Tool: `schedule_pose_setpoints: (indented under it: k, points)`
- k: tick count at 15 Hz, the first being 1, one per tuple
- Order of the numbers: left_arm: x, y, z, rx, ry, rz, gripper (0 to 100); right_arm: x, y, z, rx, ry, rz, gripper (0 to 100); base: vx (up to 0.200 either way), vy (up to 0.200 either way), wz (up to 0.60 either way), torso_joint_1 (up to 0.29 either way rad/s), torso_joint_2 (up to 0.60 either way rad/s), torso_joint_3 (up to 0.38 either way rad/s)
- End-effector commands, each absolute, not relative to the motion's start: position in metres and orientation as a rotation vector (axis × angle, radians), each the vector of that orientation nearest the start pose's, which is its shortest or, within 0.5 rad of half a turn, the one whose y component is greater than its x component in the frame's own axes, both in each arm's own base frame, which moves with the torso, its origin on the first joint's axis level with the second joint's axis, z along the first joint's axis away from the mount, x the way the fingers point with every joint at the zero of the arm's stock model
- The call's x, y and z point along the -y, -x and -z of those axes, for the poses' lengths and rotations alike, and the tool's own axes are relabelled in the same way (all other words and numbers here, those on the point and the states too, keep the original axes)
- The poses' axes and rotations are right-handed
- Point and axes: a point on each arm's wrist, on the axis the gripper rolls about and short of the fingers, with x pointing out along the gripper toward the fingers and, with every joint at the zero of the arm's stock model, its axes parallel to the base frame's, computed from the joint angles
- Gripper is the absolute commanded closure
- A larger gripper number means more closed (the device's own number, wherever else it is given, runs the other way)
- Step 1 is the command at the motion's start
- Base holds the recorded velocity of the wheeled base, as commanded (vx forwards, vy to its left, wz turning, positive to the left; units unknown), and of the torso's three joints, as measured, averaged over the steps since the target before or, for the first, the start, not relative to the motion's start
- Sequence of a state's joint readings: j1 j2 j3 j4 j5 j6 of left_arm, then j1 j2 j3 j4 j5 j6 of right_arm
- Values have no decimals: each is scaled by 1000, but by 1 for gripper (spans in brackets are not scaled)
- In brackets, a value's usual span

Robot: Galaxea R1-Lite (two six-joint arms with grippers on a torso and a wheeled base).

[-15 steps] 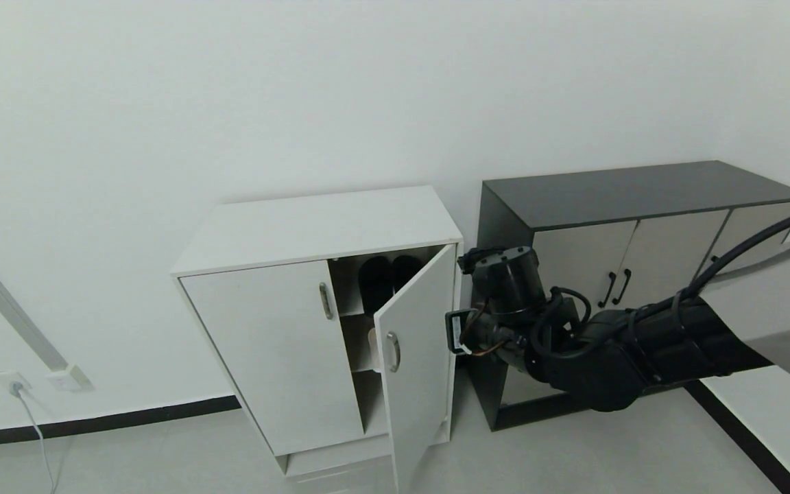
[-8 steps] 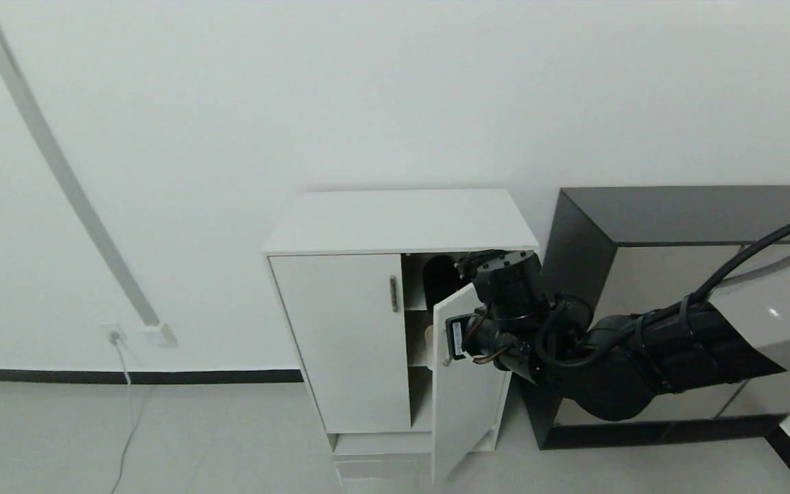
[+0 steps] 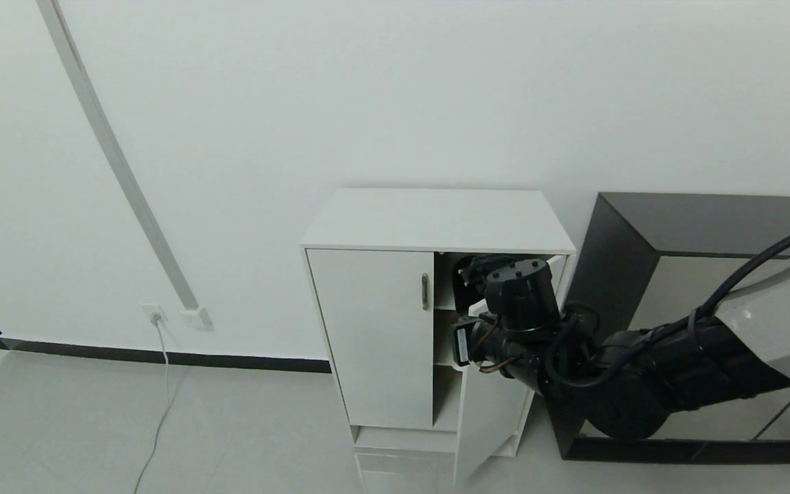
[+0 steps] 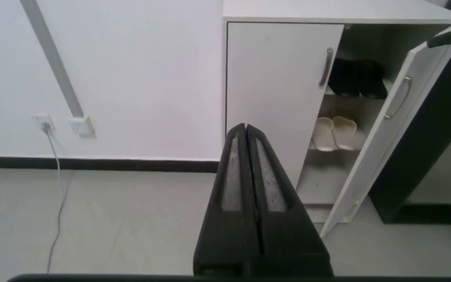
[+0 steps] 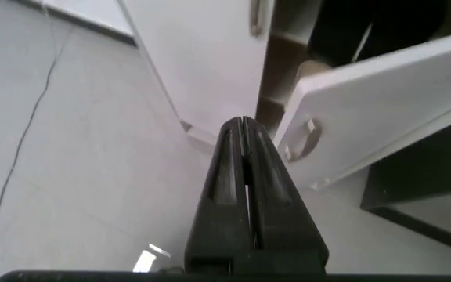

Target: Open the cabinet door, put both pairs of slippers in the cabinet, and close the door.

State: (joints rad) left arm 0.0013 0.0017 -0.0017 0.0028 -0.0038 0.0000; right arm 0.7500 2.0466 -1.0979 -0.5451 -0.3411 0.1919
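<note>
White wall [image 3: 367,103] and pale floor [image 3: 93,425] framed the cabinet [image 3: 436,219], and both pairs were already inside it: the black slippers [image 4: 357,78] on the upper shelf, the white slippers [image 4: 334,133] on the shelf below. Your right gripper [image 5: 243,125] had its fingers pressed together, holding nothing. The door [image 5: 382,86] was just beyond the fingertips and its handle [image 5: 302,139] slightly to one side of them; whether they touched it I could not tell. Your left gripper [image 4: 246,133] was likewise closed and empty, well back from the cabinet. The door stood ajar, so closing it looked like the step that remained. I judged that a push with closed tips near the free edge could slide off and leave the door open, and that a wrist caught in the gap could jam against the cabinet.
</note>
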Motion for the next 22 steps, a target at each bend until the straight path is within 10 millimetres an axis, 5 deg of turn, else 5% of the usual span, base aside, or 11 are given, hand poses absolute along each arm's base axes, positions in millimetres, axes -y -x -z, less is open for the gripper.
schedule_pose_setpoints:
  k: [1,10,18,22]
  points:
    - [0,23,-76,-3,0,3,100,-252,-285,-131,-395,30,-359,100,0,0,0,0,0,0]
    - [0,23,-76,-3,-2,3,100,-205,-247,-103,-533,107,-301,100,133,0,0,-2,1,1]
    - [0,23,-76,-3,2,0,100,-213,-258,-89,-502,89,-305,100,25,0,0,0,1,1]
    - [0,23,-76,-3,2,0,100,-223,-279,-72,-493,80,-290,100,0,0,0,0,0,0]
